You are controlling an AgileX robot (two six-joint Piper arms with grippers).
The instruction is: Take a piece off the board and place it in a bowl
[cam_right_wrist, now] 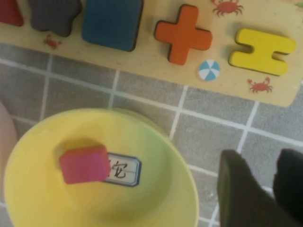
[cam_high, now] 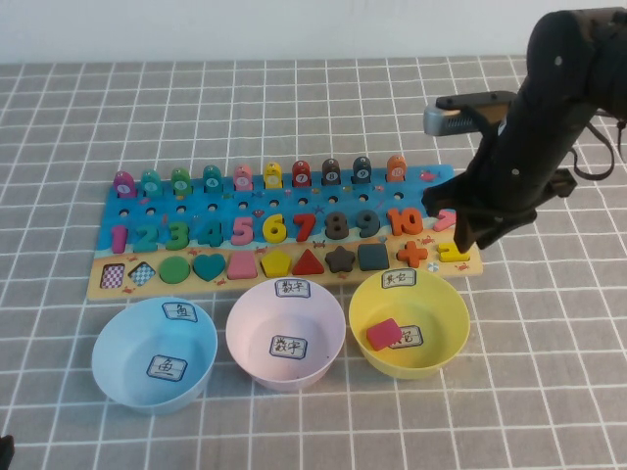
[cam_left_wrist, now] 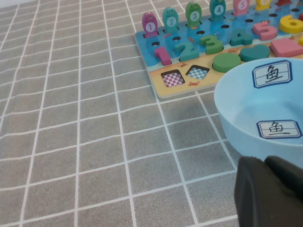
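Note:
The yellow equals-sign piece (cam_right_wrist: 262, 51) lies in its slot at the right end of the board (cam_right_wrist: 142, 64), beside the orange plus sign (cam_right_wrist: 183, 34). In the high view the piece (cam_high: 456, 254) is partly hidden by my right arm. My right gripper (cam_right_wrist: 271, 189) hovers over the board's right end, fingers slightly apart and empty; it also shows in the high view (cam_high: 468, 241). The yellow bowl (cam_high: 364, 305) stands in front of the board and holds a pink square block (cam_high: 382, 333). My left gripper (cam_left_wrist: 267, 189) is shut and empty beside the light blue bowl (cam_left_wrist: 236, 113).
A pink bowl (cam_high: 245, 338) and the light blue bowl (cam_high: 108, 367) stand left of the yellow bowl, in front of the board (cam_high: 98, 281). The board carries numbers, shapes and fish pegs. A grey checked cloth covers the table.

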